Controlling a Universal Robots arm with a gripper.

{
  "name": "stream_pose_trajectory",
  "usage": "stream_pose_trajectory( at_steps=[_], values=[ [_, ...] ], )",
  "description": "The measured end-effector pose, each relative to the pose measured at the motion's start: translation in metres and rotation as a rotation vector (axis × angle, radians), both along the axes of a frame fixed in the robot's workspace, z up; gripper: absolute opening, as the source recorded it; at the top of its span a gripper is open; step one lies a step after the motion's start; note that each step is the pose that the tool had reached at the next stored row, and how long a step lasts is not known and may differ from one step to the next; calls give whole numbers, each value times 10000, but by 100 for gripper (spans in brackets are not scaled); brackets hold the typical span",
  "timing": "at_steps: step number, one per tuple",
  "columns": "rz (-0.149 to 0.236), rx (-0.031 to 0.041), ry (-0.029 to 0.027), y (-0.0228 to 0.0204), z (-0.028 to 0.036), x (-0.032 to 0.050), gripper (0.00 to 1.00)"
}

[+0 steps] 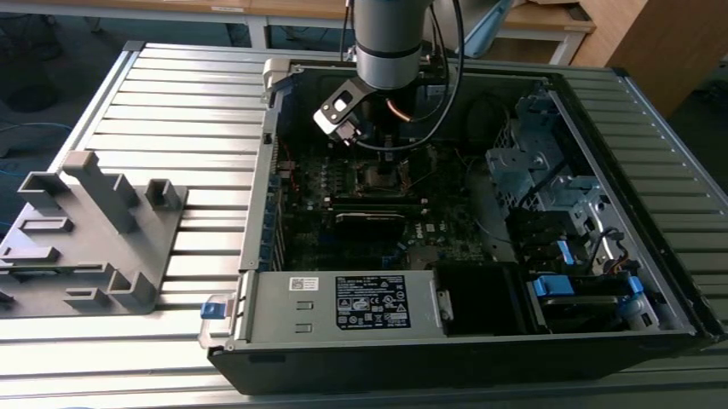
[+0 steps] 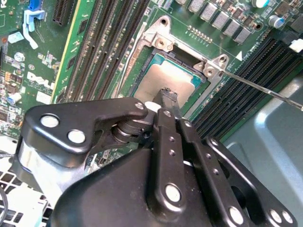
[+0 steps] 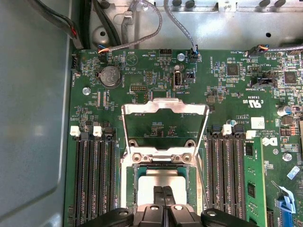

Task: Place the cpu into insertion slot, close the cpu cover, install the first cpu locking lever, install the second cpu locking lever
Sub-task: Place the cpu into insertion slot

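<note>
The cpu (image 3: 147,185) (image 2: 158,78), a flat silver-grey square, lies in the insertion slot (image 1: 381,176) on the green motherboard. The cpu cover (image 3: 164,109), a thin silvery frame with an open window, stands raised on its hinge at one socket edge. In both wrist views my gripper (image 3: 164,195) (image 2: 166,94) hangs just over the chip's top with its black fingers pressed together and nothing between them. A thin metal locking lever (image 2: 265,92) sticks out unlatched beside the socket. In the exterior view the arm (image 1: 387,43) reaches down into the open computer case.
Black memory slots (image 3: 94,179) (image 3: 227,175) flank the socket on both sides. Cables (image 3: 142,28) run along the case wall. Drive cages (image 1: 546,170) and a power supply (image 1: 341,302) crowd the case. A grey fixture (image 1: 97,230) stands on the slatted table at the exterior view's left.
</note>
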State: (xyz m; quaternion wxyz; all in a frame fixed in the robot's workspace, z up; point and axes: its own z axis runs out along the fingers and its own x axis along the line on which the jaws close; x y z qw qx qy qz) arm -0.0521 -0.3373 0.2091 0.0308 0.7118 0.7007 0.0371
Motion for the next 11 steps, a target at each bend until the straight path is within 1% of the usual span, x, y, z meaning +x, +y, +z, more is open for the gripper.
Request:
stream_pose_trajectory(
  at_steps=[1,2,4,5,6,8,9,11],
  values=[
    [2,3,31,0,-2,1,11],
    [1,6,179,1,-5,3,11],
    [0,1,540,0,-7,5,11],
    [1,0,731,0,-9,7,11],
    [1,0,819,0,-10,8,11],
    [0,0,899,0,-10,8,11],
    [0,1,930,0,-10,8,11],
    [-1,1,931,1,-15,22,11]
  ],
)
